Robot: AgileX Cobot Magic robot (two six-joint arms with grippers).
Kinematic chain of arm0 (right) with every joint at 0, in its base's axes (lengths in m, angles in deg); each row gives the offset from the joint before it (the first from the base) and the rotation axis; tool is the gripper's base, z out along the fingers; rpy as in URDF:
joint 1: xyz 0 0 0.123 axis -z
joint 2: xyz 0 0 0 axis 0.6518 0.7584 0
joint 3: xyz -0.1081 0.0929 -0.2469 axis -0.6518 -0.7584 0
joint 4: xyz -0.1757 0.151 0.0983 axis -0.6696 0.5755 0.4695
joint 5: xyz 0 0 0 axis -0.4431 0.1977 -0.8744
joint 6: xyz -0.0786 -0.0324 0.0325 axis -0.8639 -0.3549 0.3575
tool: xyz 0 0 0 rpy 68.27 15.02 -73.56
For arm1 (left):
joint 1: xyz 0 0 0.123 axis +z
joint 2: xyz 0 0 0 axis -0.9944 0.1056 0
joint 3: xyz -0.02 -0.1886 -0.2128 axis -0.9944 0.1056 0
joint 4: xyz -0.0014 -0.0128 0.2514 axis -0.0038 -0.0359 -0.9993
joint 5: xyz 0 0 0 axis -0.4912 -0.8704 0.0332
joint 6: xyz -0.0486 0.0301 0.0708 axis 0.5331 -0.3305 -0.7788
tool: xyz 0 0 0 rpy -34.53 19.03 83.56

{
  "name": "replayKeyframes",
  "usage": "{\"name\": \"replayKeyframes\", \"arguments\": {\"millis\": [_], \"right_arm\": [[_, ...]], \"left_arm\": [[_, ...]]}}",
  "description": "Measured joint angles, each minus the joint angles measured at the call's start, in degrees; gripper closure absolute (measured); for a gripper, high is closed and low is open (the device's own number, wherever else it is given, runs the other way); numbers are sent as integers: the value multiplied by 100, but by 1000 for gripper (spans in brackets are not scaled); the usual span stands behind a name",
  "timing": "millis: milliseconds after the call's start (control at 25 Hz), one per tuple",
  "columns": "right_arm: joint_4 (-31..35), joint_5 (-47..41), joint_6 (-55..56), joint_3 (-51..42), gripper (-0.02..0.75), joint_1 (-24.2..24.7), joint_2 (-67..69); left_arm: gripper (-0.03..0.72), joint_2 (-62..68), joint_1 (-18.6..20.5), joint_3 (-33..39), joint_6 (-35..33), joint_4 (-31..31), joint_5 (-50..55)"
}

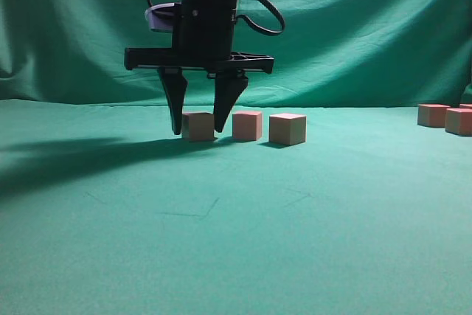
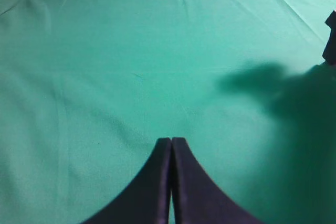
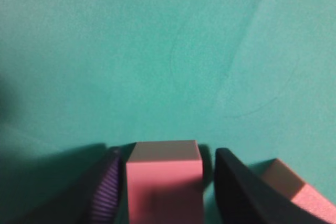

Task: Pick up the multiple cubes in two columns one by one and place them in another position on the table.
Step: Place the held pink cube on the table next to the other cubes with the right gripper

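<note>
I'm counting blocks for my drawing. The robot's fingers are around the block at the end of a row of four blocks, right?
Not four. The exterior view shows a row of three: the fingers straddle the leftmost cube, with the middle cube and the rightmost cube beside it on the table.

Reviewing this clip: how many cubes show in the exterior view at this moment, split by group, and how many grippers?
Cubes in the middle row: 3 (one between the right gripper jaws, then)
Cubes at the right edge: 3, one only a sliver ()
Grippers: 1
Total: 7
</note>
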Motion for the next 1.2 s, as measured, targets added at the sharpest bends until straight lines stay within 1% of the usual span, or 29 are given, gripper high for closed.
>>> {"name": "replayKeyframes", "arguments": {"millis": [40, 80, 160, 200, 240, 480, 640, 720, 880, 1080, 1200], "right_arm": [[0, 0, -10, 0, 346, 0, 0], [0, 0, -7, 0, 361, 0, 0], [0, 0, -22, 0, 361, 0, 0], [0, 0, -35, 0, 321, 0, 0], [0, 0, -35, 0, 335, 0, 0], [0, -1, -48, 99, 335, 0, -108], [0, -162, -62, 691, 335, 0, -153], [-19, -427, -62, 1101, 335, 0, -156], [-254, -607, -174, 1687, 335, 0, -264], [-179, -674, -379, 1727, 335, 68, -873], [-157, -687, -493, 1304, 335, 241, -1473]], "left_arm": [[688, 0, 0, 0, 0, 0, 0], [688, 0, 0, 0, 0, 0, 0], [688, 0, 0, 0, 0, 0, 0], [688, 0, 0, 0, 0, 0, 0], [688, 0, 0, 0, 0, 0, 0], [688, 0, 0, 0, 0, 0, 0], [688, 0, 0, 0, 0, 0, 0], [688, 0, 0, 0, 0, 0, 0], [688, 0, 0, 0, 0, 0, 0], [688, 0, 0, 0, 0, 0, 0], [688, 0, 0, 0, 0, 0, 0]]}}
